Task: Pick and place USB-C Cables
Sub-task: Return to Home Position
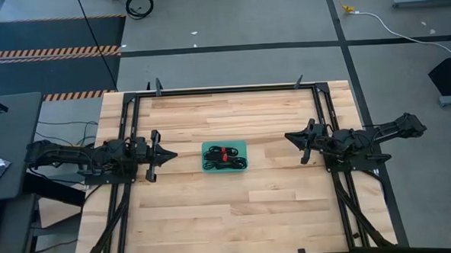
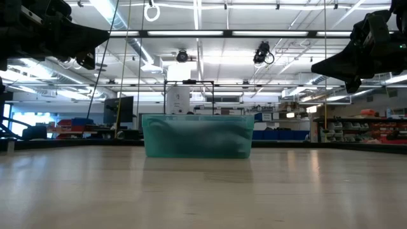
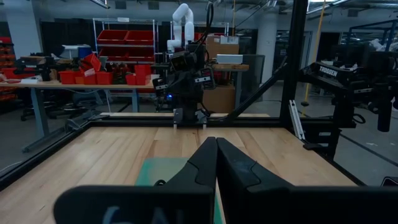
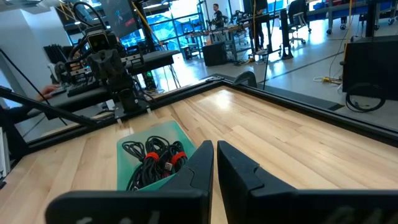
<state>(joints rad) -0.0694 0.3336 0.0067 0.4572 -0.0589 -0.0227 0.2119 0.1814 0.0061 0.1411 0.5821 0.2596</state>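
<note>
A small teal tray sits mid-table, holding several black coiled USB-C cables with red ties. The right wrist view shows the cables heaped in the tray; in the low view the tray stands as a translucent teal box. My left gripper hovers left of the tray, shut, holding nothing; its fingers meet in its wrist view. My right gripper hovers right of the tray, shut and holding nothing.
A black metal frame runs around the wooden tabletop. Bare wood lies all around the tray. Beyond the table are workshop benches, red bins and another robot arm.
</note>
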